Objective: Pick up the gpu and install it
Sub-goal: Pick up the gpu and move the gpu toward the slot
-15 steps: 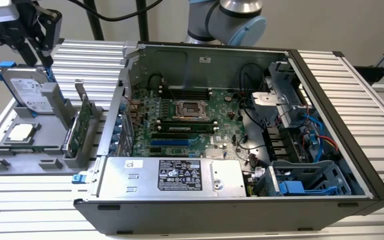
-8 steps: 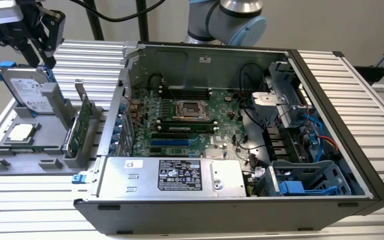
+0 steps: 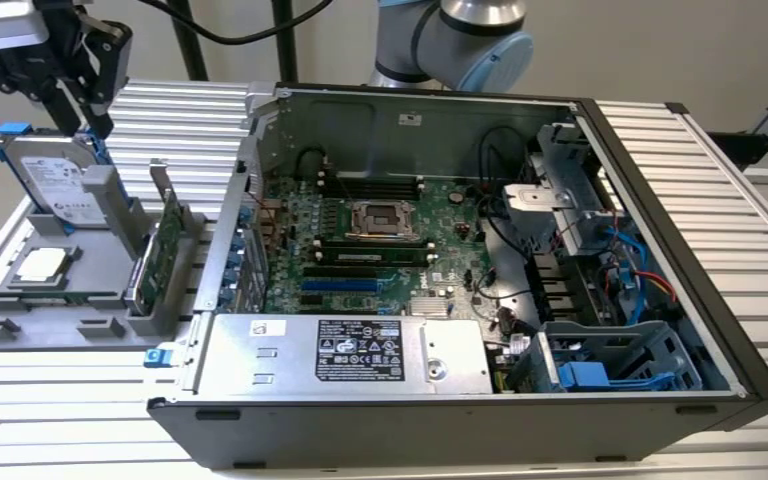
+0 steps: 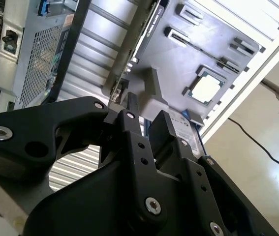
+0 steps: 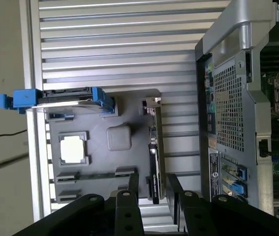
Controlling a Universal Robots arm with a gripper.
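Note:
The gpu [image 3: 141, 272] stands on edge in a slot of the grey holder tray [image 3: 37, 320], green card face outward, silver bracket at its far end. In the first wrist view the gpu [image 5: 155, 152] appears edge-on, in line with the gap between my gripper's [image 5: 153, 183] two black fingers. My gripper [image 3: 84, 105] hangs well above the tray, at the exterior view's upper left, open and holding nothing. In the second wrist view the gripper [image 4: 145, 110] is spread, and the gpu [image 4: 146, 29] lies far beyond it.
A silver hard drive with blue rails [image 3: 57, 180] stands upright in the tray beside the gpu, and a processor chip [image 3: 40, 265] lies flat in a pocket. The open computer case [image 3: 491, 250] with its green motherboard sits at the exterior view's right of the tray on a ribbed metal table.

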